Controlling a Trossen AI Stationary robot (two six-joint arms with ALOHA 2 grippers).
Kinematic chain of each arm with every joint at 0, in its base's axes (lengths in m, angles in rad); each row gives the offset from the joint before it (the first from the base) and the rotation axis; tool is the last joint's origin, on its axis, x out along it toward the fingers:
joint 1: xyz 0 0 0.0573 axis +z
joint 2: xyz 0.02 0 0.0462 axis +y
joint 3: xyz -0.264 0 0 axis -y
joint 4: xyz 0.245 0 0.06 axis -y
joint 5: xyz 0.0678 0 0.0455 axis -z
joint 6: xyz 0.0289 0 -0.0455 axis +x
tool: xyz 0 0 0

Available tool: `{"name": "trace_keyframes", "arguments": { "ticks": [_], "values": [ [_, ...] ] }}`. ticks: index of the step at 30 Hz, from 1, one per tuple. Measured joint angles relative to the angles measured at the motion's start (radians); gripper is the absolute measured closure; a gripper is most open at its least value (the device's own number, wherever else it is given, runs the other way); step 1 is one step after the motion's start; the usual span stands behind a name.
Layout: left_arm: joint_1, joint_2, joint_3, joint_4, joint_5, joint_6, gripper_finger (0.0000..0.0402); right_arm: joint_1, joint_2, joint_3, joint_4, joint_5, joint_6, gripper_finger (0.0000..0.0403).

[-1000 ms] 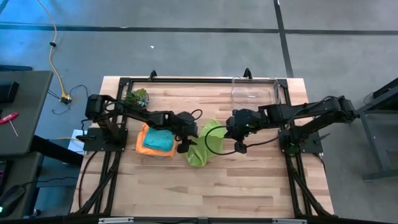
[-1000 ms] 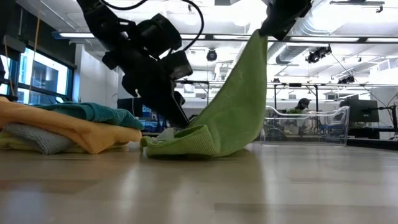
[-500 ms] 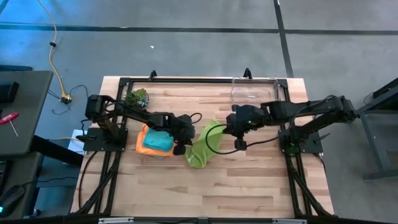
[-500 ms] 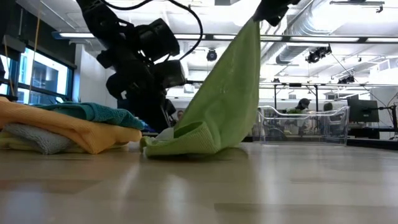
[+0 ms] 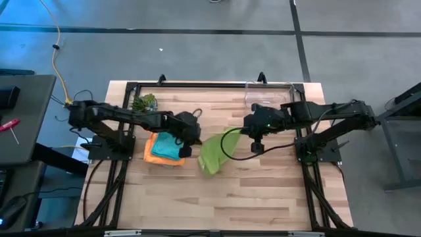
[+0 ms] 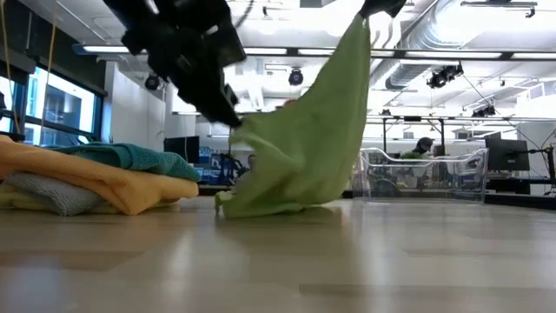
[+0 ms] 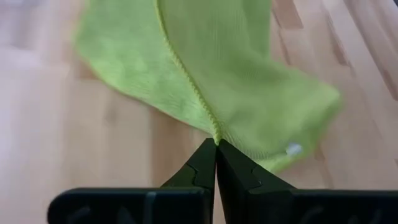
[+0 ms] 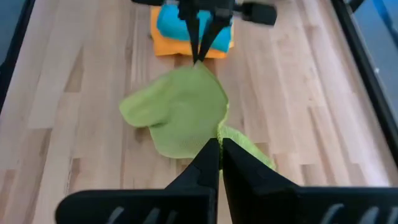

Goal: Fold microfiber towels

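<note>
Both hands clenched on lime towel (image 5: 212, 154): left hand (image 7: 216, 144) on one corner, right hand (image 8: 219, 142) on another, cloth hung between, tail on table (image 5: 263, 191). Lift evenly, keep edge taut w/o slack before laying flat.

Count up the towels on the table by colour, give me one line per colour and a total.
Lime green towel, held up between both grippers: 1
Teal towel, top of the stack: 1
Orange towel: 1
Grey towel: 1
Yellow towel, bottom of the stack: 1
Total: 5
</note>
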Motion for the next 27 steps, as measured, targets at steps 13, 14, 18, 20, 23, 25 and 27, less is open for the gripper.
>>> {"name": "trace_keyframes", "arguments": {
  "ticks": [13,14,18,20,23,25,27],
  "values": [
    [0.042,-0.240,0.204,-0.335,-0.264,0.194,0.0402,-0.024,0.000,0.128,-0.253,0.184,0.059,0.0403],
    [0.043,-0.240,0.235,-0.349,-0.293,0.229,0.0402,-0.030,0.000,0.128,-0.271,0.202,0.058,0.0403],
    [0.072,-0.235,0.328,-0.376,-0.392,0.352,0.0402,-0.079,-0.004,0.128,-0.295,0.255,0.043,0.0403],
    [0.097,-0.235,0.355,-0.380,-0.444,0.396,0.0402,-0.107,-0.020,0.128,-0.288,0.259,0.020,0.0403],
    [0.133,-0.235,0.391,-0.381,-0.509,0.437,0.0402,-0.133,-0.054,0.128,-0.279,0.288,-0.005,0.0403],
    [0.152,-0.236,0.404,-0.383,-0.513,0.441,0.0401,-0.139,-0.075,0.128,-0.275,0.301,-0.015,0.0403],
    [0.159,-0.237,0.405,-0.383,-0.492,0.436,0.0401,-0.139,-0.097,0.128,-0.280,0.301,-0.025,0.0403]
  ]
}}
